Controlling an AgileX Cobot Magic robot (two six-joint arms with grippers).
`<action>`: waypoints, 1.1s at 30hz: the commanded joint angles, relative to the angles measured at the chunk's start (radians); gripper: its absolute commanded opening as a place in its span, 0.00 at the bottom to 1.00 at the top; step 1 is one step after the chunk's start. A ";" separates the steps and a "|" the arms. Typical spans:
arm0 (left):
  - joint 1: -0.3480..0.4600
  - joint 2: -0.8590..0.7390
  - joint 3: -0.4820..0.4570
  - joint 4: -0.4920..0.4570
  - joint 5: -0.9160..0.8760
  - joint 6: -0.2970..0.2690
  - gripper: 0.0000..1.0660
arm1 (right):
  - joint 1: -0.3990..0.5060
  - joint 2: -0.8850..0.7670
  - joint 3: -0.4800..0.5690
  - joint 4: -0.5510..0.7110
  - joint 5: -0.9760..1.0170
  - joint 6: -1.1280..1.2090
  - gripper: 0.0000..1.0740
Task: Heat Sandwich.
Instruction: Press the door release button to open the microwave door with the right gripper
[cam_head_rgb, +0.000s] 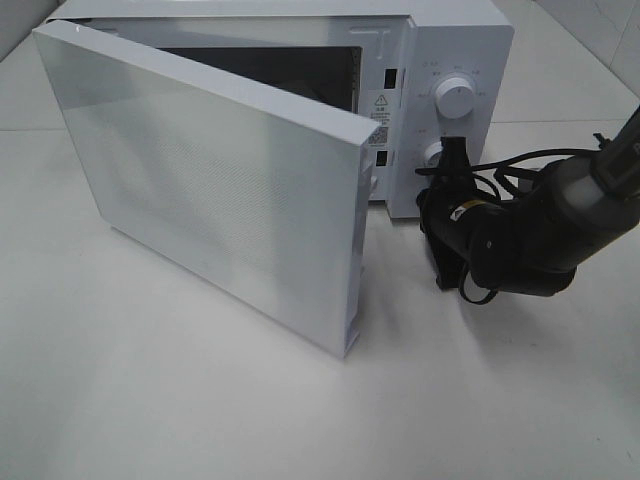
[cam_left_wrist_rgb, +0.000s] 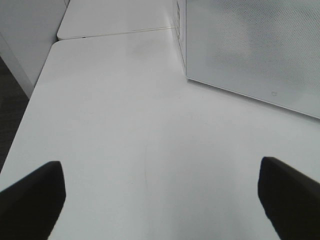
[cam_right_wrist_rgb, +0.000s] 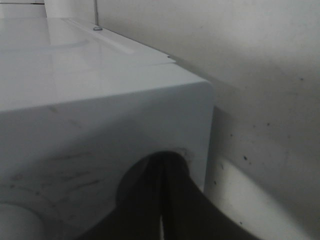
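Observation:
The sandwich and its pink plate are out of view in every frame. The white microwave (cam_head_rgb: 440, 60) stands at the back with its door (cam_head_rgb: 215, 175) partly open toward the front left; the dark cavity (cam_head_rgb: 290, 75) shows no food from here. My right gripper (cam_head_rgb: 456, 152) points up against the control panel, just right of the lower knob (cam_head_rgb: 432, 153) and below the upper knob (cam_head_rgb: 456, 98). In the right wrist view its fingers (cam_right_wrist_rgb: 150, 200) are pressed together on nothing. My left gripper (cam_left_wrist_rgb: 160, 200) is open and empty, high over the bare table beside the door (cam_left_wrist_rgb: 255, 50).
The open door takes up the middle of the white table (cam_head_rgb: 150, 380). The right arm's cables (cam_head_rgb: 500, 165) hang by the microwave's right side. The table's left edge (cam_left_wrist_rgb: 30, 100) drops off to a dark floor. More white table lies behind the microwave.

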 joint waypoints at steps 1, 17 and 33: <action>-0.010 -0.024 0.001 0.007 -0.004 -0.006 0.97 | -0.029 0.001 -0.097 -0.050 -0.238 -0.023 0.01; -0.010 -0.024 0.001 0.007 -0.004 -0.006 0.97 | -0.029 -0.017 -0.069 -0.070 -0.122 -0.022 0.01; -0.010 -0.024 0.001 0.007 -0.005 -0.006 0.97 | -0.029 -0.135 0.080 -0.132 0.033 -0.022 0.00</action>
